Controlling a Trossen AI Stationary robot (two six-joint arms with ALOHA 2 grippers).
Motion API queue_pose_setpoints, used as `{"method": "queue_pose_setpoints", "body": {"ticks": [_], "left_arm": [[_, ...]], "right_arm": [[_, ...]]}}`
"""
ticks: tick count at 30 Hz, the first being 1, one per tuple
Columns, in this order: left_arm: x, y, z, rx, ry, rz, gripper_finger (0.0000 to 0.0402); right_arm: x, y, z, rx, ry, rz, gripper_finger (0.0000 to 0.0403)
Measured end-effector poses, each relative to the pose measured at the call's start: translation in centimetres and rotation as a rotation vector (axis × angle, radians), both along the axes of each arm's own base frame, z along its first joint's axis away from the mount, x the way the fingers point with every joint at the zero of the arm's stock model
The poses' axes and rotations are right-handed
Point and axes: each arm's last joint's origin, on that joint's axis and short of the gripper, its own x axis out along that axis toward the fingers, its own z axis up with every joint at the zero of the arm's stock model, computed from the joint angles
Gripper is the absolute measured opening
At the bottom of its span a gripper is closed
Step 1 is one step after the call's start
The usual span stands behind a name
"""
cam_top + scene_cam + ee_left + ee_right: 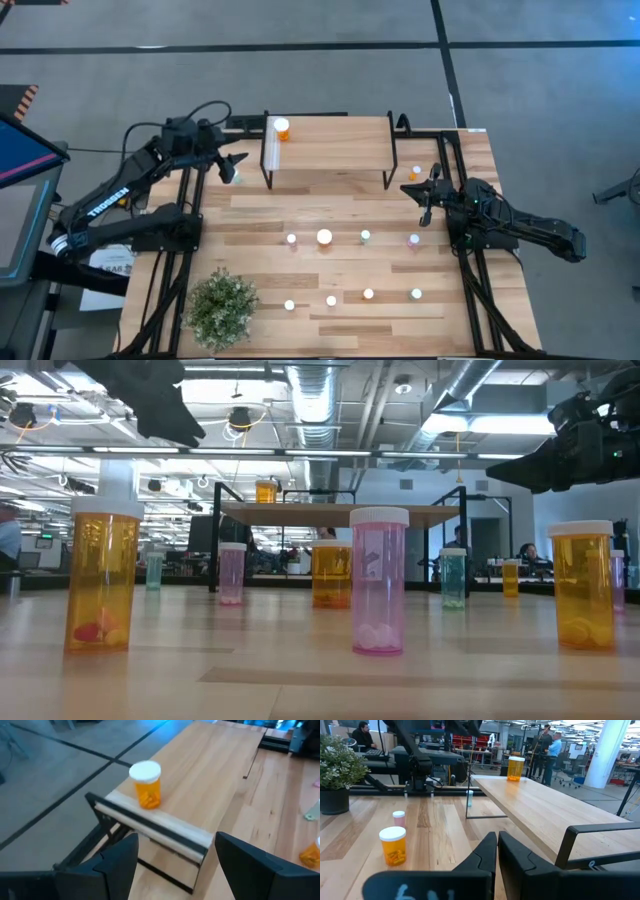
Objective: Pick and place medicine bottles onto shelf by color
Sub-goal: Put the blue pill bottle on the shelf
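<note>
My left pincer (238,163), fingers spread and empty, hangs just beside the small upright teal-green white-capped bottle (236,178), nearer it than my clenched right pincer (417,189).

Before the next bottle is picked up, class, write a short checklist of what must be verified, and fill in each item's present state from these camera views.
1. Left gripper fingers open and empty: ok.
2. Right gripper fingers open for a grasp: not ok, they are shut and empty.
3. Shelf has free room: ok, only one orange bottle stands at its left end.
4. Bottles on the table upright: ok, all stand cap up in the low view, such as the pink bottle.
5. Teal bottle near the left gripper reachable: ok.
6. Potted plant clear of both arms: ok.
</note>
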Motion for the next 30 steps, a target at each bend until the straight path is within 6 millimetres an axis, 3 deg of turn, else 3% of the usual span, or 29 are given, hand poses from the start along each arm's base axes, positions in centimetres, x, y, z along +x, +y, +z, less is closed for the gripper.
{"method": "queue_pose_setpoints", "body": {"ticks": [15, 30], "left_arm": [[-1.2, -1.0, -2.0, -0.019, 0.020, 0.049, 0.0251], [-3.3, -3.0, -1.1, 0.000, -0.067, 0.029, 0.0251]], "right_arm": [[0.0, 0.0, 0.0, 0.000, 0.000, 0.000, 0.0043], [0.0, 0.0, 0.0, 0.000, 0.000, 0.000, 0.0043]]}}
